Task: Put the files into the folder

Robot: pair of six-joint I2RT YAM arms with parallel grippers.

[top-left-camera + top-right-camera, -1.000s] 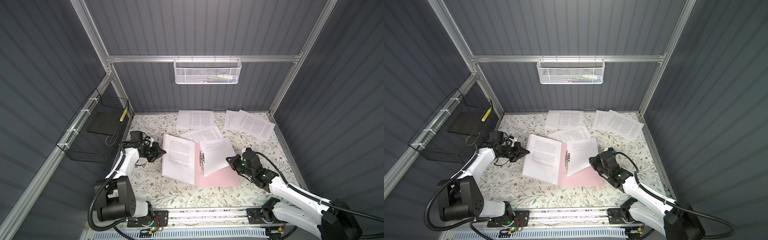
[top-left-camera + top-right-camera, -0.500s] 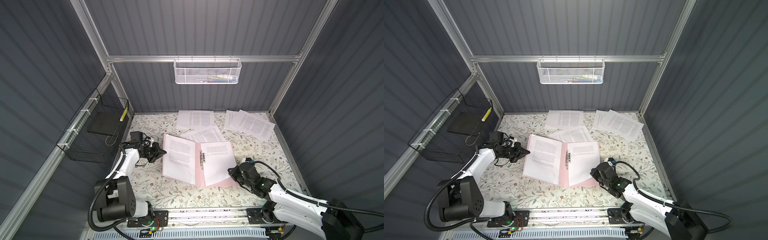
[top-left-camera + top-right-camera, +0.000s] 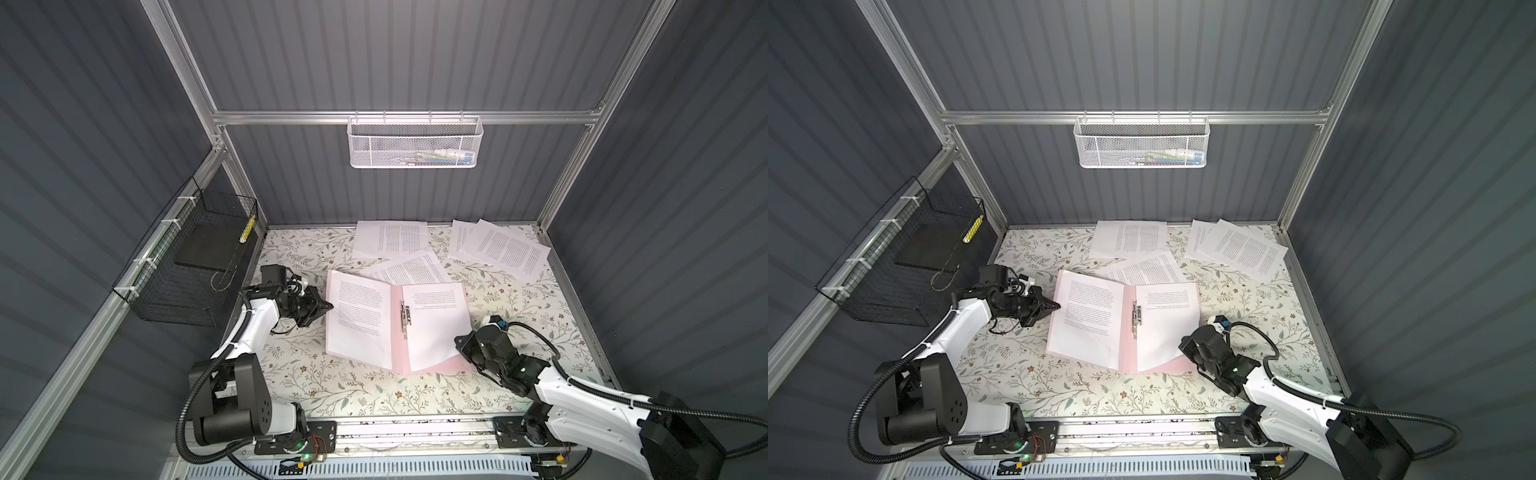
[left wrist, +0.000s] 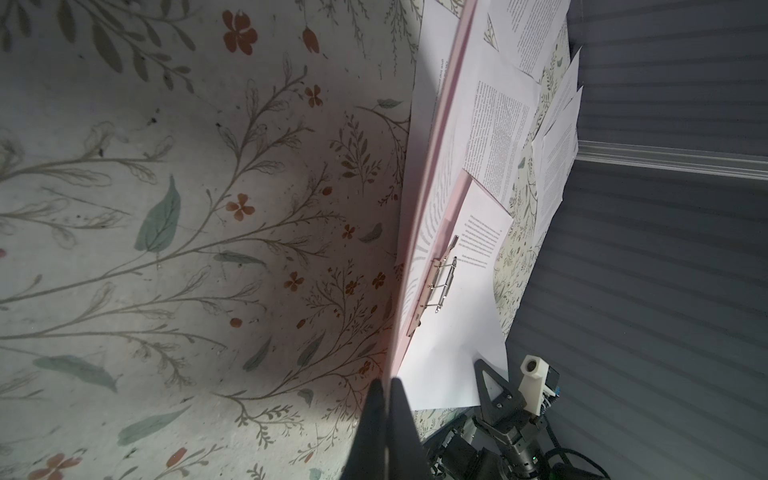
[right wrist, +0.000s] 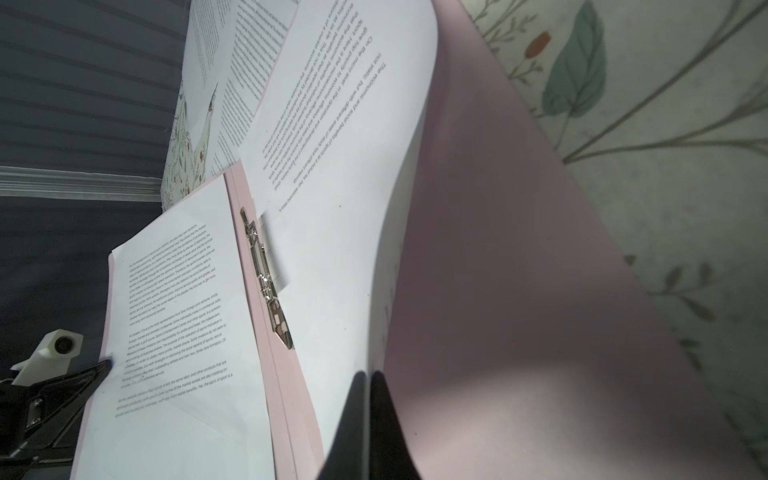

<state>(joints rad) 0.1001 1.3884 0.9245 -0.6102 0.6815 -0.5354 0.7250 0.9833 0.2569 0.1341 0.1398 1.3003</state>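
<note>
The pink folder (image 3: 397, 340) (image 3: 1128, 345) lies open mid-table, with its metal clip (image 3: 404, 318) on the spine. One of the files (image 3: 359, 320) rests on its left cover. My left gripper (image 3: 328, 305) (image 3: 1057, 306) (image 4: 384, 382) is shut on that cover's outer edge (image 4: 440, 124) and holds it slightly raised. A second file sheet (image 3: 436, 324) (image 5: 340, 208) lies on the right half over the pink card (image 5: 519, 249). My right gripper (image 3: 459, 349) (image 3: 1181, 349) (image 5: 369, 374) is shut on its near right corner, which curls up.
Loose printed sheets lie at the back (image 3: 392, 239) (image 3: 498, 249), and one (image 3: 409, 270) is partly under the folder. A black wire basket (image 3: 187, 266) holding a black slab hangs on the left wall. A white mesh basket (image 3: 415, 141) hangs on the back wall.
My right gripper has drawn back toward the front edge with the sheet. The sheet has turned from skewed to nearly square on the folder's right half. The left gripper has not moved.
</note>
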